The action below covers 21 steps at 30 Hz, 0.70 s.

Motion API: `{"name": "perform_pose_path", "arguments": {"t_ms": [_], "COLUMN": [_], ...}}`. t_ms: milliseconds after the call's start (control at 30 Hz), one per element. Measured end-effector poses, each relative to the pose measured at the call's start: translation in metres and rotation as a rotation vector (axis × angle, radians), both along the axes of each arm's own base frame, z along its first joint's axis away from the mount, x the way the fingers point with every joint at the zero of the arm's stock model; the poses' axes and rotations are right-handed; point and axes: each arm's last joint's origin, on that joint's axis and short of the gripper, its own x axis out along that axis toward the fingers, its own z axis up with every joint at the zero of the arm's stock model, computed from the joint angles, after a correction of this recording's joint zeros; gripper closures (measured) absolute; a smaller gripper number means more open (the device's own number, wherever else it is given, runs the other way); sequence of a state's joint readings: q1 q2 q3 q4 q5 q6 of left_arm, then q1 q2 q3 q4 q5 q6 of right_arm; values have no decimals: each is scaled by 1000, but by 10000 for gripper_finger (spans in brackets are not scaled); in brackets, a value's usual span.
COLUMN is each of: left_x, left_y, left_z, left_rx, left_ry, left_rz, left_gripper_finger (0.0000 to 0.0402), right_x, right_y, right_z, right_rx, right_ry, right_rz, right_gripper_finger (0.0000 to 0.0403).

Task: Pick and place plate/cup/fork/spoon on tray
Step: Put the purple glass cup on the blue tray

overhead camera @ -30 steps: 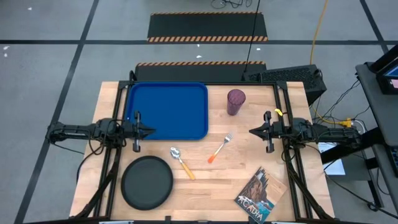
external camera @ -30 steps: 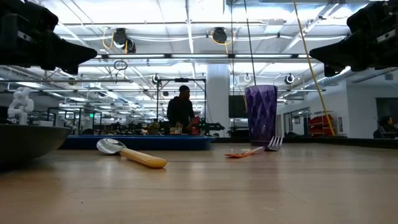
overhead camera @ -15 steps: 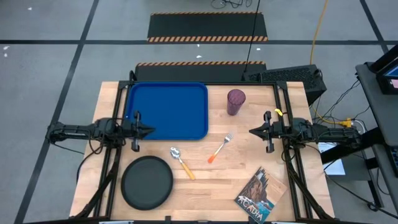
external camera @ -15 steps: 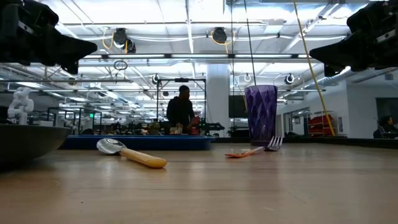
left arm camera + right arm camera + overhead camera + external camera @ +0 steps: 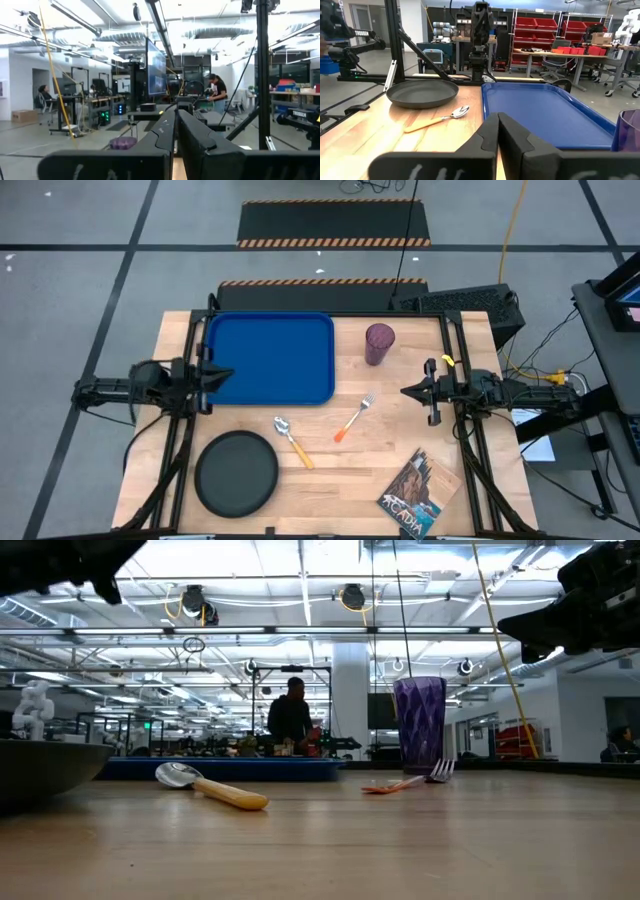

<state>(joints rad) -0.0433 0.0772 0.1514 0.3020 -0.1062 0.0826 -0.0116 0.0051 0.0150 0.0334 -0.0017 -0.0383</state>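
The blue tray [image 5: 270, 358] lies at the far left of the table. The purple cup [image 5: 379, 343] stands upright to its right. The orange-handled fork [image 5: 355, 418] and the yellow-handled spoon [image 5: 293, 441] lie flat mid-table. The black plate [image 5: 237, 472] rests flat at the near left. My left gripper [image 5: 228, 373] is shut and empty, above the tray's left edge. My right gripper [image 5: 403, 391] is shut and empty, right of the fork. The right wrist view shows the plate [image 5: 422, 92], the spoon [image 5: 437, 119] and the tray [image 5: 545, 112].
A book [image 5: 420, 495] lies at the table's near right corner. Bare wood lies between the fork and my right gripper. Black frame rails run along the table's left and right sides. A person stands in the room far behind the table [image 5: 292, 715].
My left gripper has drawn back toward the table's left edge and gone up, leaving the top of the low view. It stays shut.
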Motion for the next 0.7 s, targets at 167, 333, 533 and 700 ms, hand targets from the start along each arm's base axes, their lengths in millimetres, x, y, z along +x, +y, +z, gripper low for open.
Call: {"name": "perform_pose_path", "arguments": {"t_ms": [167, 333, 533, 700], "left_x": [0, 9, 34, 61], "left_y": [0, 0, -1, -2], "left_z": [41, 81, 112, 123], "left_rx": [3, 20, 50, 91], "left_ry": [35, 114, 215, 298], "left_rz": [0, 5, 11, 26], "left_gripper_finger": [376, 376, 376, 376], "right_x": [0, 0, -1, -2], "right_y": [0, 0, -1, -1], "right_z": [1, 7, 12, 16], "right_rx": [0, 33, 30, 83], "right_ry": [-7, -71, -126, -171], "right_rz": [0, 2, -24, -17], "right_gripper_finger": [403, 403, 403, 403]}}
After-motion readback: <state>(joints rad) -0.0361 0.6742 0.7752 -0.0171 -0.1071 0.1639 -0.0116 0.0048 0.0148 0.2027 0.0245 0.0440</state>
